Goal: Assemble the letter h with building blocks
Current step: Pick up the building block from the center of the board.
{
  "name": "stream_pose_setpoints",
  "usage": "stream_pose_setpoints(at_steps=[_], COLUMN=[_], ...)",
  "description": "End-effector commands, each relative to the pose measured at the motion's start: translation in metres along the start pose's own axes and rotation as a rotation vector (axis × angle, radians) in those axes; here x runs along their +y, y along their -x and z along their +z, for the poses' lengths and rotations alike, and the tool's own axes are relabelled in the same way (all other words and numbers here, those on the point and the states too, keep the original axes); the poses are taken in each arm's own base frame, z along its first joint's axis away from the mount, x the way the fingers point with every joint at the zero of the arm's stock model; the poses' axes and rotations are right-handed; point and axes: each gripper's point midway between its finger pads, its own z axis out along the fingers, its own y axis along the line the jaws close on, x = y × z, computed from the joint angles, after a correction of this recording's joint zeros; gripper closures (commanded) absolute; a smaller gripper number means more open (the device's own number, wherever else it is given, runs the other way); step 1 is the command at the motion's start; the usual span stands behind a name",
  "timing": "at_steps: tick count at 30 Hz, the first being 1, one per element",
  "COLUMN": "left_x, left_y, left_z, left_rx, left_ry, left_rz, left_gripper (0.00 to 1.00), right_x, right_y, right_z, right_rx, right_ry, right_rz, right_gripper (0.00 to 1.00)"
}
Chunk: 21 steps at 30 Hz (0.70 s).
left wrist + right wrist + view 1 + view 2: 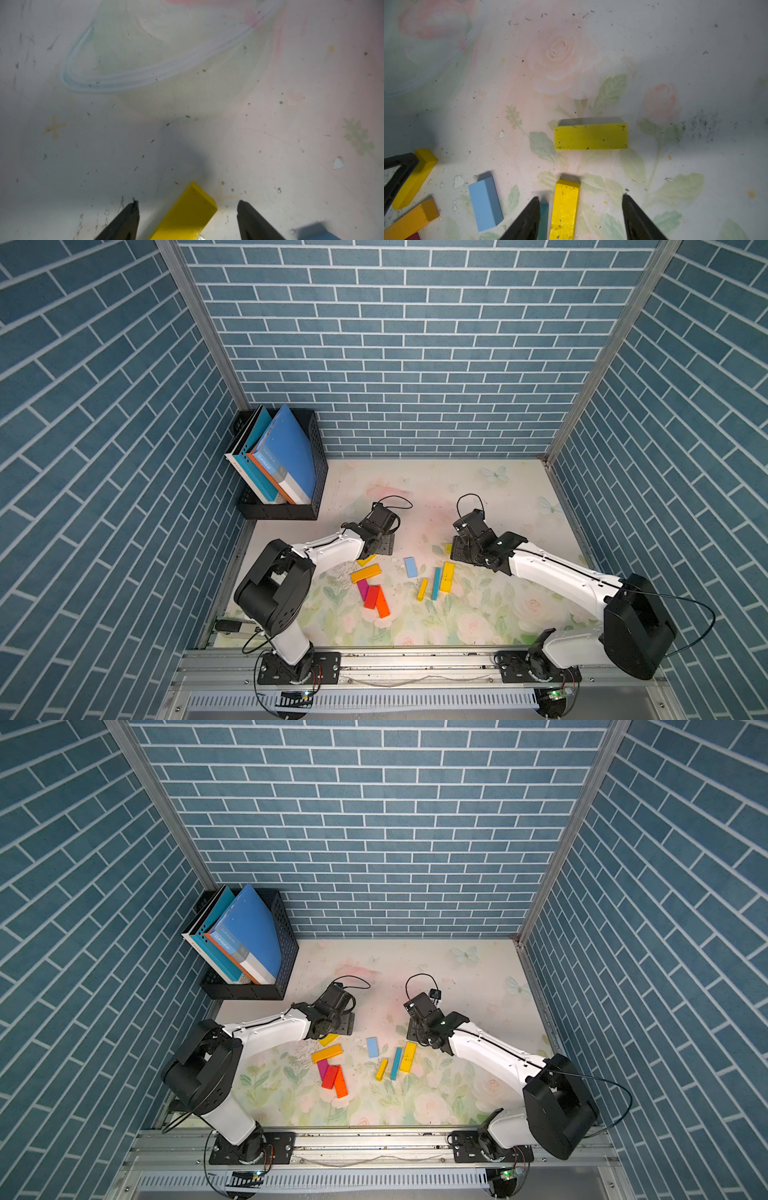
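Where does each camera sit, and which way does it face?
Top views: above the front rail, looking down toward the back wall; left arm and right arm show.
Left wrist: on that arm, facing the table; open left gripper straddles a yellow block.
Right wrist: likewise; open right gripper hovers well above the table.
Shared: the light blue block, in the right wrist view and both top views.

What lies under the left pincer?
A yellow block lies flat between the open jaws of the left pincer, untouched. In both top views the wrist hides most of it; only one end peeks out.
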Motion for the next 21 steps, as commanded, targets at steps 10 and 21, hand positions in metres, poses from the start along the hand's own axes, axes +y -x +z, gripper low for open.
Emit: stream_pose_setpoints(at_steps=[10, 21], left_x=[0.024, 0.011], left_y=[-0.046, -0.052], left_z=[0.021, 0.026], left_rx=[0.17, 0.205], left_ry=[0.063, 0.0], left_rz=[-0.014, -0.054], left_gripper=[0.26, 0.63], right_x=[0.012, 0.02], right_y=[0.005, 0.013], right_z=[-0.008, -0.01], right_rx=[0.02, 0.012], right_ry=[0.031, 0.04], right_rz=[-0.012, -0.006], right_gripper=[0.41, 0.51])
